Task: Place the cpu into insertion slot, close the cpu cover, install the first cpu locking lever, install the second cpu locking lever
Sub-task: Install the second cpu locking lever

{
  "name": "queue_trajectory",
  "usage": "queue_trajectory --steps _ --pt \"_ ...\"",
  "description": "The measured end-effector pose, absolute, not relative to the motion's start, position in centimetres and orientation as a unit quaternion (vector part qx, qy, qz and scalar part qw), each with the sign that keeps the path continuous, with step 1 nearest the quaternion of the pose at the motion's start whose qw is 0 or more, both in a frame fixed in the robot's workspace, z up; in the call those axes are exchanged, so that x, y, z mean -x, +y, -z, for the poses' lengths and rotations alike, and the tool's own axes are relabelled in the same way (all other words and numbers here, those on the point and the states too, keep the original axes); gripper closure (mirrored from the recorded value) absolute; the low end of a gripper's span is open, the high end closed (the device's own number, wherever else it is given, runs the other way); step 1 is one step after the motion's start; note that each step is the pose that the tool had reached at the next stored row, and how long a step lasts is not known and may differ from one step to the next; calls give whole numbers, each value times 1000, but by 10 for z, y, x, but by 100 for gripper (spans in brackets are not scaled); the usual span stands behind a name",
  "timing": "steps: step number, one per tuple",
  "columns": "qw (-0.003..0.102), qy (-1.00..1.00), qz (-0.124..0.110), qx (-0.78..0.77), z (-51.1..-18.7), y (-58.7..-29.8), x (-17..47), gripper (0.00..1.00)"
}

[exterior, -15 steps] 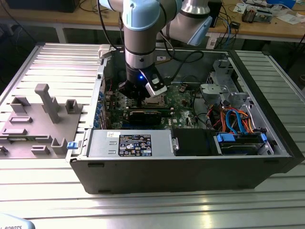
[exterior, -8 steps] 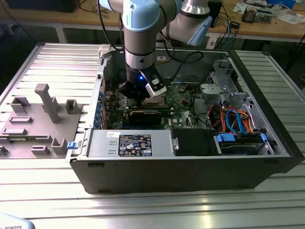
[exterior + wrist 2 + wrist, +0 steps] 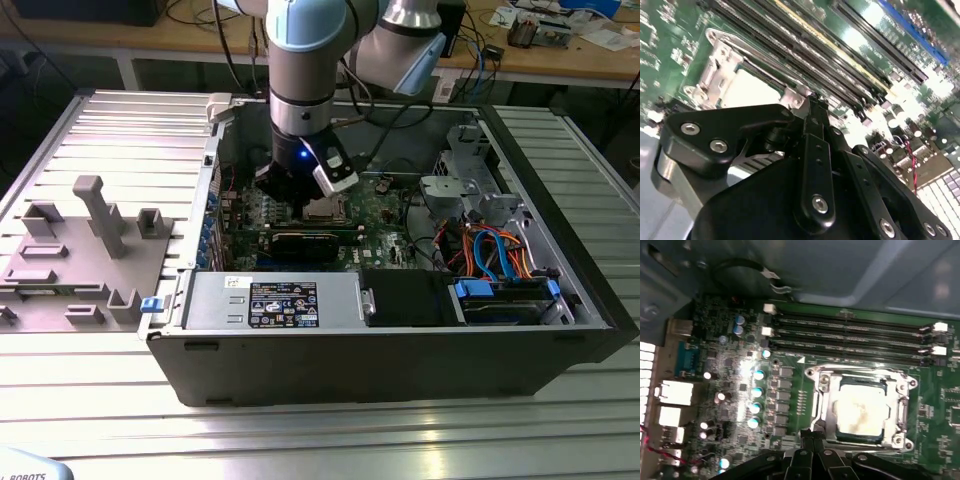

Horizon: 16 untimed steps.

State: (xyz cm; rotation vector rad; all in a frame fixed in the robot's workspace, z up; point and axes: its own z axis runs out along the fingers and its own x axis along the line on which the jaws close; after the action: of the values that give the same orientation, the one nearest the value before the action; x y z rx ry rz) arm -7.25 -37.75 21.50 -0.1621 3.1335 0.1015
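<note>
The cpu (image 3: 860, 409) lies flat in the insertion slot (image 3: 890, 436) on the green motherboard, its pale metal top showing. The silver cpu cover (image 3: 824, 396) is folded down around it, the chip visible through its window. In the second wrist view the cpu (image 3: 751, 90) and cpu cover (image 3: 719, 70) sit just beyond my fingers. My gripper (image 3: 807, 441) is shut, its tips pressed together at one corner edge of the socket, nothing seen between them. A thin metal lever (image 3: 860, 371) runs along the socket's side by the memory slots. In the exterior view my gripper (image 3: 285, 196) hangs low inside the case beside the socket (image 3: 326, 208).
Black memory slots (image 3: 850, 335) run beside the socket. Capacitors (image 3: 757, 390) stand on its other side. A black card (image 3: 300, 243), the power supply (image 3: 285, 300) and drive cables (image 3: 490, 250) crowd the open case. A grey fixture (image 3: 90, 250) sits at the exterior view's left.
</note>
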Motion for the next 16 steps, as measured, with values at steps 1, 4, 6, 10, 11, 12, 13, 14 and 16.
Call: queue_trajectory --steps 1,4,6,10,11,12,13,14,16 --pt "-1 998 -31 52 -215 -377 68 89" --pt "-13 998 -31 51 -214 -376 49 89" --pt "-18 998 -31 51 -214 -375 40 89" --pt "-29 998 -32 51 -213 -371 17 89" --pt "-29 998 -32 51 -213 -368 14 89" --pt "-29 998 -32 51 -213 -361 13 89" --pt "-29 998 -32 51 -213 -357 13 89" --pt "-29 998 -32 51 -214 -353 13 89" --pt "-30 998 -23 50 -225 -348 13 89"
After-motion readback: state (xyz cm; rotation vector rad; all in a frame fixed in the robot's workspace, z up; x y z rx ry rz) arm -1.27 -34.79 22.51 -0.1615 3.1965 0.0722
